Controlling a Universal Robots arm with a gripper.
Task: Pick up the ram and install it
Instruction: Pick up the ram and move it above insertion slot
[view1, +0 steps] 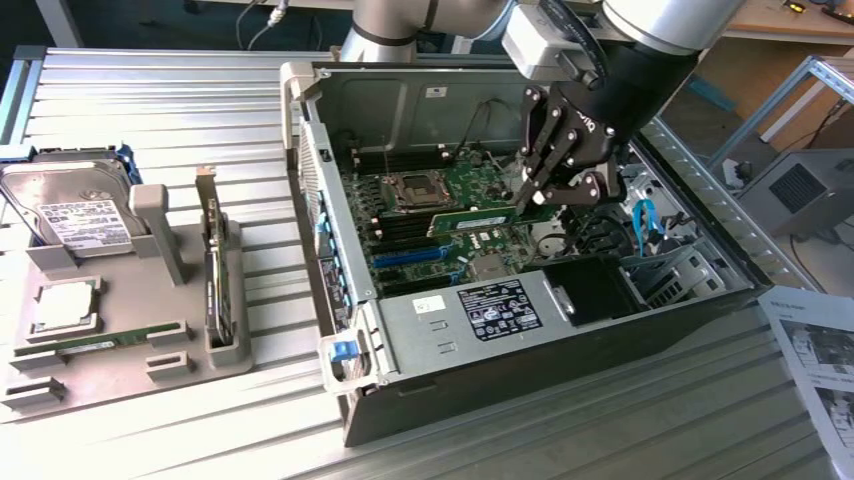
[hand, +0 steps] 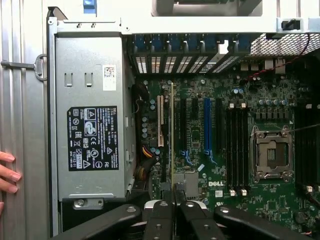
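The ram (view1: 478, 219), a thin green stick, hangs inside the open computer case (view1: 441, 345), just above the motherboard (view1: 467, 180). My gripper (view1: 545, 200) is shut on one end of it. In the wrist view the ram (hand: 172, 135) appears edge-on as a thin line running from my fingertips (hand: 165, 205) across the board, between the white slot (hand: 160, 122) and the black expansion slots. The black memory slots (hand: 237, 145) lie apart from it, beside the processor socket (hand: 271, 152).
A grey tray (view1: 227, 355) at the exterior view's left holds a hard drive (view1: 74, 215), a silver processor chip (view1: 64, 305), a second green stick (view1: 100, 341) and an upright expansion card (view1: 214, 265). The power supply (hand: 92, 117) fills one case side. A hand's fingers (hand: 7, 172) rest outside the case.
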